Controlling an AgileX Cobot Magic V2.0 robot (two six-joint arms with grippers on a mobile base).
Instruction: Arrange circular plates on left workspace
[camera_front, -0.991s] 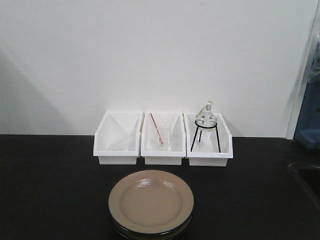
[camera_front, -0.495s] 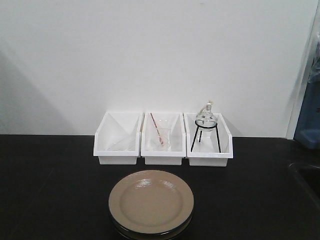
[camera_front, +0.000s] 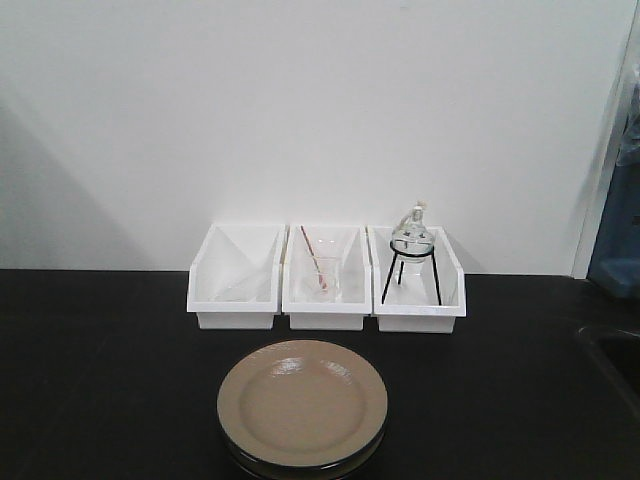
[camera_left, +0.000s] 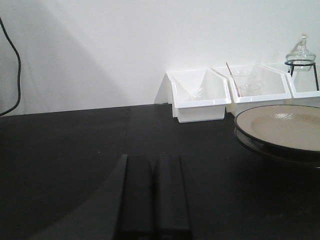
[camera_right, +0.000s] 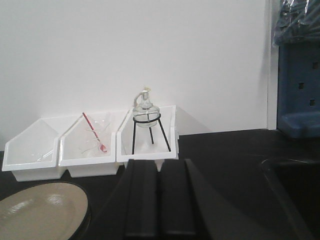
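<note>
Two tan circular plates (camera_front: 302, 403) lie stacked on the black bench top (camera_front: 100, 380), just in front of the white bins. The left wrist view has the stack (camera_left: 282, 127) at its right edge, and the right wrist view has it (camera_right: 40, 212) at the lower left. My left gripper (camera_left: 154, 159) is shut with nothing in it, low over the bench, left of the plates and apart from them. Shut and empty as well, my right gripper (camera_right: 160, 162) sits right of the stack, pointing at the right bin. Neither gripper appears in the front view.
Three white bins (camera_front: 325, 277) stand in a row against the wall. The middle one holds a beaker with a red rod (camera_front: 318, 268), the right one a glass flask on a black tripod (camera_front: 412, 250). A recessed sink (camera_front: 615, 365) lies at the right, a blue object (camera_right: 297, 75) beyond it.
</note>
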